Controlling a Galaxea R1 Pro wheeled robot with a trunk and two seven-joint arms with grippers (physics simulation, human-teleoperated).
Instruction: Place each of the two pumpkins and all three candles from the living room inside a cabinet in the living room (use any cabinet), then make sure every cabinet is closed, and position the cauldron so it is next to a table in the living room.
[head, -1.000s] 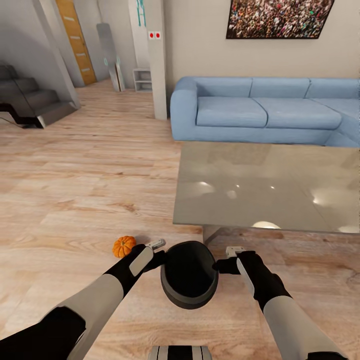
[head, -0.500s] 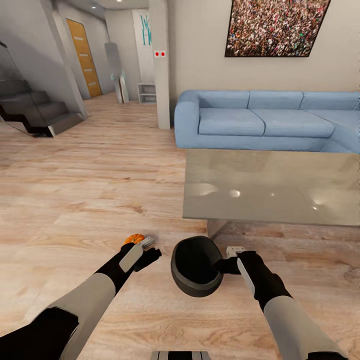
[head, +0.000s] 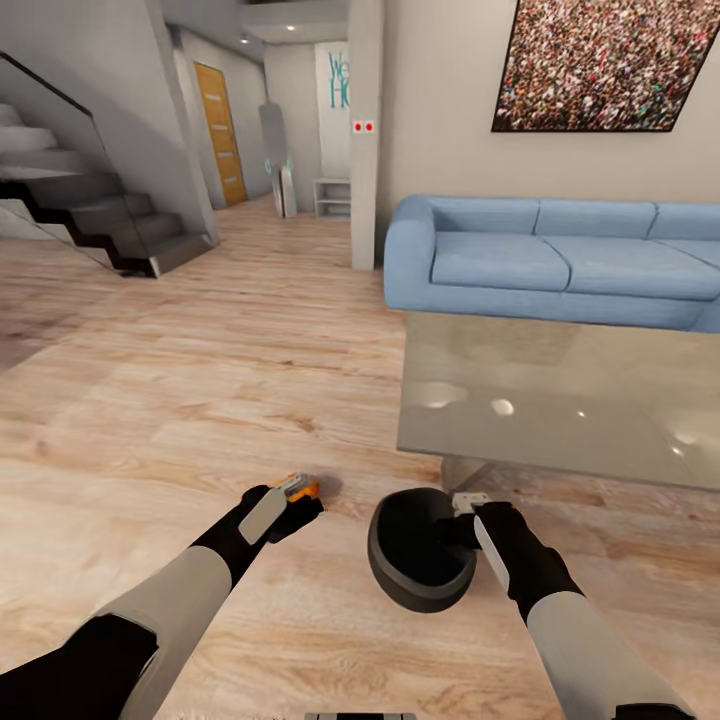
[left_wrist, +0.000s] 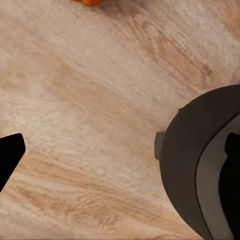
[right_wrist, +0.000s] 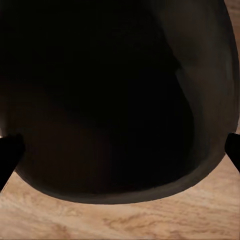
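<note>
The black cauldron sits low by the floor, just in front of the near left corner of the glass-topped table. My right gripper is at the cauldron's right rim. In the right wrist view its fingers stand wide apart, open, over the dark inside of the cauldron. My left gripper is open and apart from the cauldron, right in front of an orange pumpkin that it mostly hides. The left wrist view has the pumpkin at the frame's edge and the cauldron to one side.
A blue sofa stands behind the table against the wall. A pillar rises left of the sofa, and dark stairs are at the far left. Open wood floor stretches ahead on the left.
The camera has swung left, so the room has shifted right. My left gripper came off the cauldron's left rim and now covers the pumpkin. The cauldron lies closer under my right gripper.
</note>
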